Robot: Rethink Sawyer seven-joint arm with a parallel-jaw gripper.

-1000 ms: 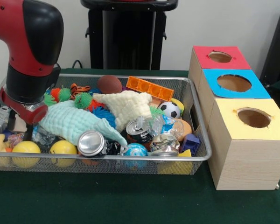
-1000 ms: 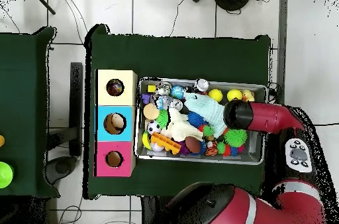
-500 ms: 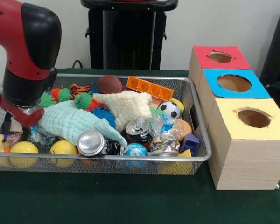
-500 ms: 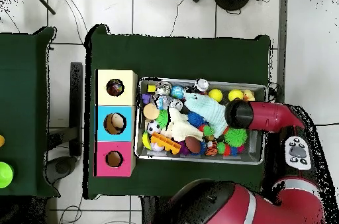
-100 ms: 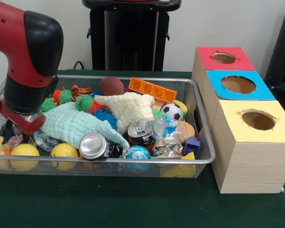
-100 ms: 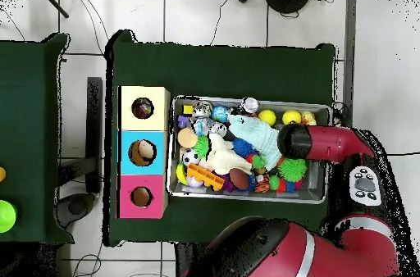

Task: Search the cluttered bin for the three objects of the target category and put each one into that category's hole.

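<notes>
The wire bin is packed with toys. Near its front lie a silver can, a black can and a crushed can. A mint cloth and a cream cloth cover the middle. Two yellow balls rest at the front left, and a soccer ball lies to the right. My gripper is down in the bin's left end, beside the mint cloth and mostly hidden under the red wrist. Nothing shows in its hold.
Three wooden boxes stand right of the bin, each with a top hole: red, blue and yellow. Spiky balls, a brown ball and an orange block fill the bin's back.
The wrist has lowered slightly at the bin's left end. The bin's left yellow ball has shifted slightly left.
</notes>
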